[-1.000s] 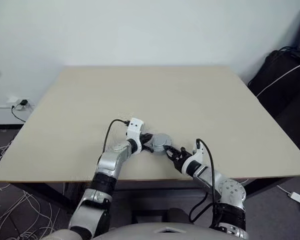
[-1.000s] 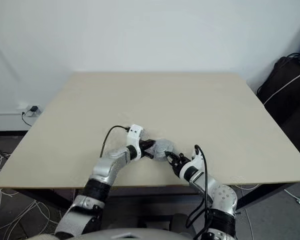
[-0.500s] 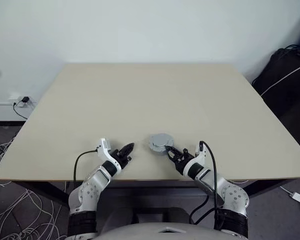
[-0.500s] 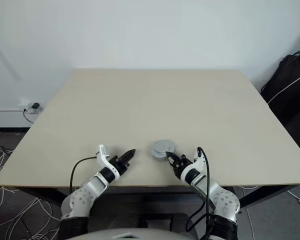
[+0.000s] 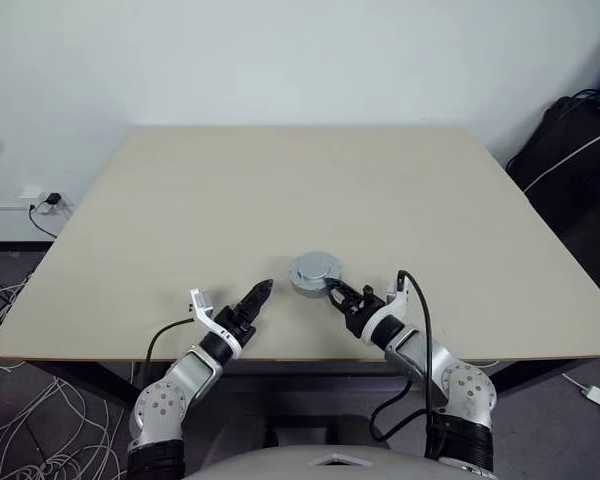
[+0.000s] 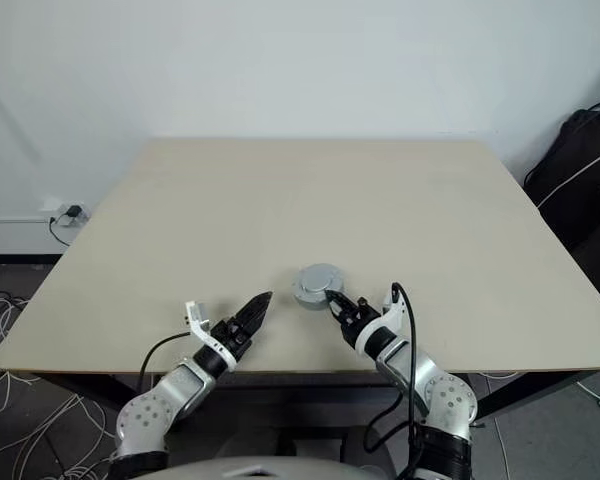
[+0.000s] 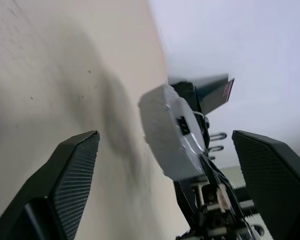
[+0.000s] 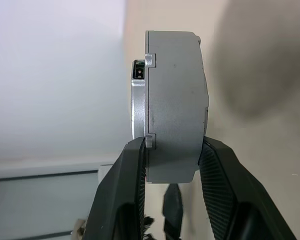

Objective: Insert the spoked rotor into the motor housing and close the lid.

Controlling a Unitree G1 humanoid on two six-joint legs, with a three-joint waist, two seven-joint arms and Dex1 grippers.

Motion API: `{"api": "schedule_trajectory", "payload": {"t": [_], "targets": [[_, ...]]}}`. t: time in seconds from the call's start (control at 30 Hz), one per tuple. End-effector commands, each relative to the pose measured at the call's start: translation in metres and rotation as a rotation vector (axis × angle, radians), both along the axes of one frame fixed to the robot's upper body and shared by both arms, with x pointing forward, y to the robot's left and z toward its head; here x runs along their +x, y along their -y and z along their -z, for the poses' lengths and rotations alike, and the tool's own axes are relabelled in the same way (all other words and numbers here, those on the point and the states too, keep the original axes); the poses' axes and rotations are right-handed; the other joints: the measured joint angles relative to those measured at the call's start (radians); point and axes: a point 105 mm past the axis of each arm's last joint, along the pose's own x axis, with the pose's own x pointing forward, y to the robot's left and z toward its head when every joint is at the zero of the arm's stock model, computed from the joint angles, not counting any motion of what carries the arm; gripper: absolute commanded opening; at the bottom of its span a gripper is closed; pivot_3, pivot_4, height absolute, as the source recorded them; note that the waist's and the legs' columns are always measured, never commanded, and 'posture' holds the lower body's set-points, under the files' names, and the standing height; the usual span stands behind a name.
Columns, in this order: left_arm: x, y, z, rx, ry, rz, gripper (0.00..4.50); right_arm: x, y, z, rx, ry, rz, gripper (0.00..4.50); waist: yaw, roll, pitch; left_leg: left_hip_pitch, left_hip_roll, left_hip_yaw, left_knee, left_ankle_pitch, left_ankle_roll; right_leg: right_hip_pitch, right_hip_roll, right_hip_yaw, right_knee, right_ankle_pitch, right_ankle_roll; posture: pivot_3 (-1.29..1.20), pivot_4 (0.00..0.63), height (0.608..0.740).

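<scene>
Between the two black fingers of the right gripper [image 5: 332, 291], clamped by its flat faces: the motor housing [image 5: 314, 270], a round grey metal puck. Seen from the right wrist, sits edge-on with one ribbed finger [image 8: 125, 190] pressed on each face, a small dark socket showing on a thin plate on the side turned away from the desk [image 5: 280, 190]. Appears raised a little off the desk, with a soft shadow on the surface beside it. Pokes out past the right gripper's fingertips, on the side farther from the robot.

To the left of the right gripper and well apart from the housing: the left gripper [image 5: 258, 294], released and empty. Points level, forward and slightly towards the right gripper, above the front part of the desk. From the left wrist, shows both fingers [image 7: 75, 170] spread wide, with the housing and the right gripper behind it framed in the gap between them, at some distance beyond the tips. Touches nothing.

Beyond both grippers: bare beige desk top running back to a pale wall. Far to the right of the right gripper, off the desk: a black bag [image 5: 570, 150] with a white cable across it. Far to the left of the left gripper, down by the floor: a wall socket [image 5: 40, 205] and loose cables [image 5: 20, 400].
</scene>
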Motion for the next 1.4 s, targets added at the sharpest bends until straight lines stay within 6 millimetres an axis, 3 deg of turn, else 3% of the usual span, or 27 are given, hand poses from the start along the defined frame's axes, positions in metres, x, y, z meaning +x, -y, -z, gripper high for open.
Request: {"api": "schedule_trajectory", "payload": {"t": [0.03,0.37,0.73,0.83,1.0,1.33,1.4], "targets": [[0.002,0.026,-0.025,-0.193,0.057,-0.015,4.5,-0.001,-0.021,-0.04,0.086,0.159,-0.083,1.22,0.0,0.0,0.0,0.0,0.0,0.0,0.0,0.0,0.0,0.0,0.0,0.0,0.0,0.0,0.0,0.0,0.0,0.74],[0.002,0.037,-0.041,-0.304,0.092,0.011,4.5,-0.012,-0.032,-0.04,0.069,0.149,-0.16,1.22,0.001,0.0,0.0,0.0,0.0,0.0,0.001,0.0,0.0,0.001,0.0,0.0,0.0,0.0,0.0,0.0,0.0,0.74],[0.0,0.048,-0.032,-0.295,0.034,0.04,4.5,-0.024,-0.039,-0.043,0.081,0.157,-0.244,1.22,0.001,0.0,0.0,0.001,0.0,0.0,0.002,0.0,0.0,0.001,0.001,0.0,0.0,0.0,0.0,0.0,0.0,0.74],[-0.001,0.048,-0.031,-0.298,0.023,0.039,3.88,-0.024,-0.038,-0.043,0.079,0.154,-0.244,1.22,0.002,0.0,0.0,0.001,0.0,0.0,0.002,0.0,0.0,0.002,0.001,0.0,0.0,0.0,0.0,0.0,0.0,0.74],[-0.002,0.047,-0.031,-0.304,0.022,0.04,2.38,-0.024,-0.038,-0.042,0.078,0.151,-0.245,1.22,0.002,0.0,0.0,0.001,0.0,0.0,0.003,0.0,0.0,0.002,0.001,0.0,0.0,0.0,0.0,0.0,0.0,0.74],[0.002,0.04,-0.029,-0.269,0.023,-0.009,2.35,-0.021,-0.028,-0.035,-0.041,0.167,-0.196,1.22,0.005,-0.001,0.0,0.001,0.0,0.0,0.003,0.0,0.0,0.002,0.001,0.0,0.0,0.0,0.0,0.0,0.0,0.74],[0.008,0.035,-0.021,-0.213,-0.01,-0.053,2.35,-0.023,-0.027,-0.037,-0.036,0.178,-0.203,1.97,0.008,-0.001,-0.001,0.001,0.0,0.0,0.004,0.0,0.0,0.003,0.001,0.0,0.0,0.0,0.0,0.0,0.0,0.74]]}}
